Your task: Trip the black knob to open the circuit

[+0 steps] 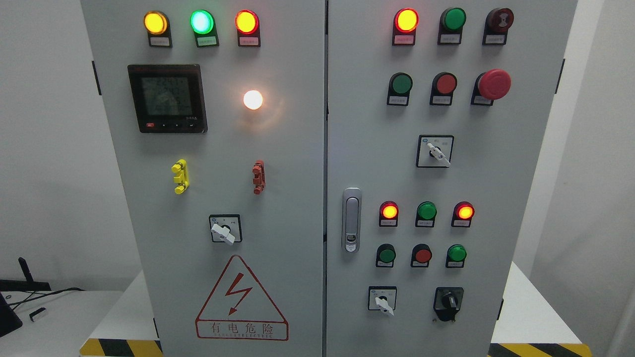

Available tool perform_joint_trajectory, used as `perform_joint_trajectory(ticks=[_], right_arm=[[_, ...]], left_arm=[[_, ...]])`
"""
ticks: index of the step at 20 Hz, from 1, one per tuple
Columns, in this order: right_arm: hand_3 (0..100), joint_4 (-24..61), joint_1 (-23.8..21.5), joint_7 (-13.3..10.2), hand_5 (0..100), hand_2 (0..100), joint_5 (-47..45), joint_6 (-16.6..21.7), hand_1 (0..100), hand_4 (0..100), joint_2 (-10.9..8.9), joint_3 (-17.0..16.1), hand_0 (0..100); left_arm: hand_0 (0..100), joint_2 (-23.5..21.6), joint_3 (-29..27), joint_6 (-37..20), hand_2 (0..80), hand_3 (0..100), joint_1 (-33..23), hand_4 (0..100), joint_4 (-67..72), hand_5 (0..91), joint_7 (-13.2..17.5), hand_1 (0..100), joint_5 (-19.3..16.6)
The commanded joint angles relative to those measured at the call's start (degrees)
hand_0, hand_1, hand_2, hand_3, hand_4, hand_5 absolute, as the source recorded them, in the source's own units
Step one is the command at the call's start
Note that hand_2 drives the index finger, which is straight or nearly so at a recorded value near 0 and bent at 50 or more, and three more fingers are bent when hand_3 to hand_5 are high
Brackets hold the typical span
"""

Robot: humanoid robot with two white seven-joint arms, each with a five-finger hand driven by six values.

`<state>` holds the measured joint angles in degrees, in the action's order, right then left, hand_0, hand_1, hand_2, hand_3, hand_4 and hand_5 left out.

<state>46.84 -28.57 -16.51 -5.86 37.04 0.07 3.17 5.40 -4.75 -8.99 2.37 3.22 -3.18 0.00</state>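
Neither hand shows in the head view, so whether either is clenched or released cannot be told, and nothing can be placed relative to them. The black knob sits low on the right door of the cabinet, beside a white switch. It looks small, rigid and probably stiffly sprung; I'd pinch its raised centre bar and twist.

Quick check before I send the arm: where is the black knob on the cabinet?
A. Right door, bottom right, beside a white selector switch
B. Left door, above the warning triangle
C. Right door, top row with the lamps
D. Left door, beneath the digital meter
A: the black knob sits low on the right door, right of the white selector switch.
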Motion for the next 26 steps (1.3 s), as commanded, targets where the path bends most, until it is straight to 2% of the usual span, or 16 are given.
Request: perform_joint_trajectory(ticks=[1, 4, 10, 14, 18, 21, 26], right_arm=[[55, 20.99, -3.77, -1.33, 60, 31, 0.05, 5.05, 57, 53, -0.78, -1.67, 23], [66, 28.55, -5.09, -0.89, 68, 39, 0.14, 5.33, 58, 62, -1.13, -4.31, 23], [70, 40.42, -5.09, -0.19, 71, 40, 1.54, 4.54, 58, 66, -1.31, -6.25, 24], [70, 47.28, -4.92, 1.65, 72, 37, 4.97, 4.10, 56, 66, -1.22, -8.01, 26], [70, 51.33, -3.69, 1.83, 72, 35, 5.86, -0.38, 54, 66, -1.22, -8.97, 27], [70, 53.79, -2.63, 1.83, 72, 35, 5.94, -1.70, 54, 66, -1.22, -9.06, 27], [69, 62.22, -0.88, 1.83, 74, 34, 6.03, -9.34, 58, 66, -1.13, -10.03, 28]], left_arm=[[12, -0.03, 0.00, 0.03, 0.0, 0, 0.00, 0, -0.06, 0.0, 0.02, 39, -1.76], [12, -0.03, 0.00, 0.03, 0.0, 0, 0.00, 0, 0.03, 0.0, 0.02, 39, -1.76], [12, -0.03, 0.00, 0.03, 0.0, 0, 0.00, 0, 0.03, 0.0, 0.02, 39, -1.76], [12, 0.05, 0.00, 0.03, 0.0, 0, 0.00, 0, -0.06, 0.0, 0.02, 39, -1.76], [12, -0.03, 0.00, 0.03, 0.0, 0, 0.00, 0, 0.03, 0.0, 0.02, 39, -1.76], [12, 0.05, 0.00, 0.03, 0.0, 0, 0.00, 0, -0.06, 0.0, 0.02, 39, -1.76], [12, -0.03, 0.00, 0.03, 0.0, 0, 0.00, 0, 0.03, 0.0, 0.02, 39, -1.76]])
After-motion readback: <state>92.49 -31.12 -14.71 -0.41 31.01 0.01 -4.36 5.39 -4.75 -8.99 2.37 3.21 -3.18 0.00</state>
